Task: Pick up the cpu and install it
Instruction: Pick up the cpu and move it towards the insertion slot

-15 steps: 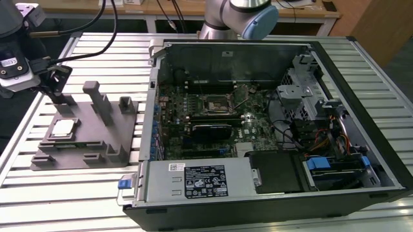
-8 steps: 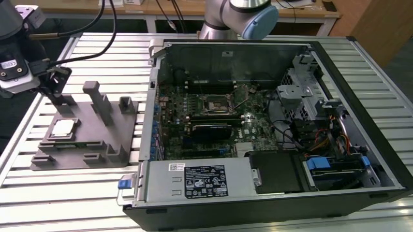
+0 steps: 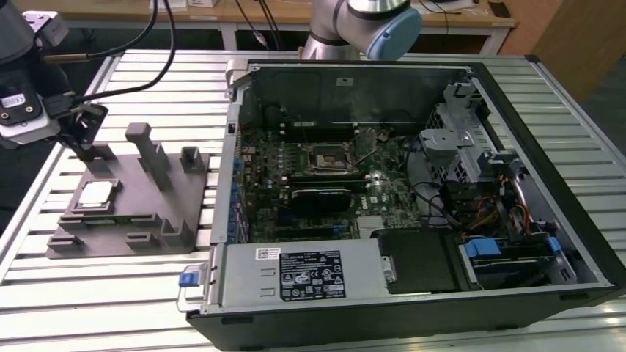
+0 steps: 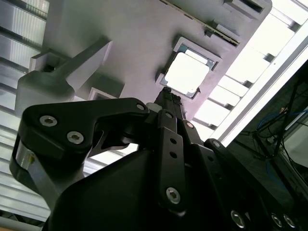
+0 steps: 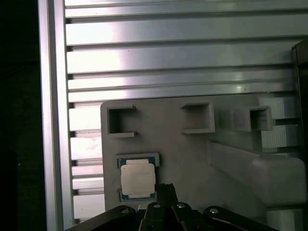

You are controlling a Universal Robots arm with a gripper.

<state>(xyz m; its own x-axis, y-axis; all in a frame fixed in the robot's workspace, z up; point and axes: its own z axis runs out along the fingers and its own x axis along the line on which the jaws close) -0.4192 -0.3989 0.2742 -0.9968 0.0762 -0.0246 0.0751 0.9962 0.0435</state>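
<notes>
SCENE: a slatted aluminium surface point(image 3: 117, 293) is carrying an open black computer tower point(image 3: 293, 331) and, by its edge on the exterior view's left, a large grey plastic fixture point(image 3: 157, 216) | TOOL: the black tool point(image 5: 166, 188) is hanging over the fixture, tips together, gripping nothing, the chip lying just beyond its tip | CPU: the cpu point(image 5: 137, 180), a small flat square with a pale silver top and a teal rim, is sitting level in a fixture recess.

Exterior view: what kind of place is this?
Likely a robotics lab: a robot arm, an open computer case on a slatted metal table, and a cpu sitting in a grey fixture.
</notes>
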